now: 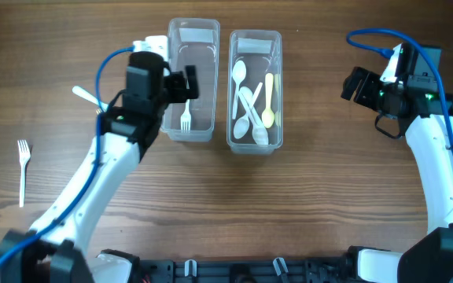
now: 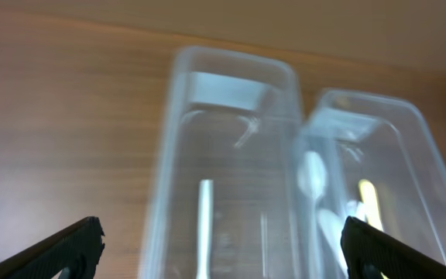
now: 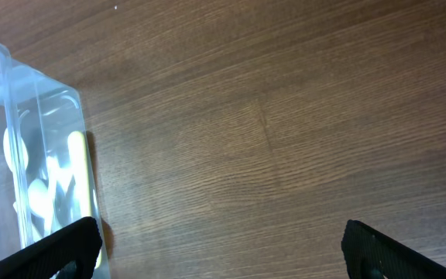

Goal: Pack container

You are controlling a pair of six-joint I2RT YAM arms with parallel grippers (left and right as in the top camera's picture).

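The left pincer (image 2: 221, 226) stands wide. In its wrist view the two dark fingers (image 2: 64, 249) sit at the bottom corners of the frame with nothing gripped between them. Seen from above, it hangs over the left wall of the left box (image 1: 191, 35), about halfway along its length. That box is clear plastic, open on top, and holds a single white fork (image 1: 185, 118) lying lengthwise on its floor. The wrist view is blurred, so there the fork shows only as a pale streak.

Just beside it on the right, and parallel to it, is the right box (image 1: 255, 39), of the same clear plastic. Inside are several white spoons (image 1: 246, 102), overlapping one another. A yellow spoon (image 1: 269, 98) lies along the right wall.

Left of the left arm, a white utensil (image 1: 83, 95) pokes out from under it. Too little of it shows to tell what kind it is. Well apart from the boxes, near the left edge of the bench (image 1: 329, 196), a second fork (image 1: 23, 161) lies on the wood with its tines pointing away from the robot.

The right pincer (image 3: 219, 229) is spread wide too. Its fingers (image 3: 60, 249) are at the frame's lower corners, with only bare wood between them. From above it hovers well to the right of the right box. In its wrist view that box appears at the left edge, with the spoons visible through its wall.
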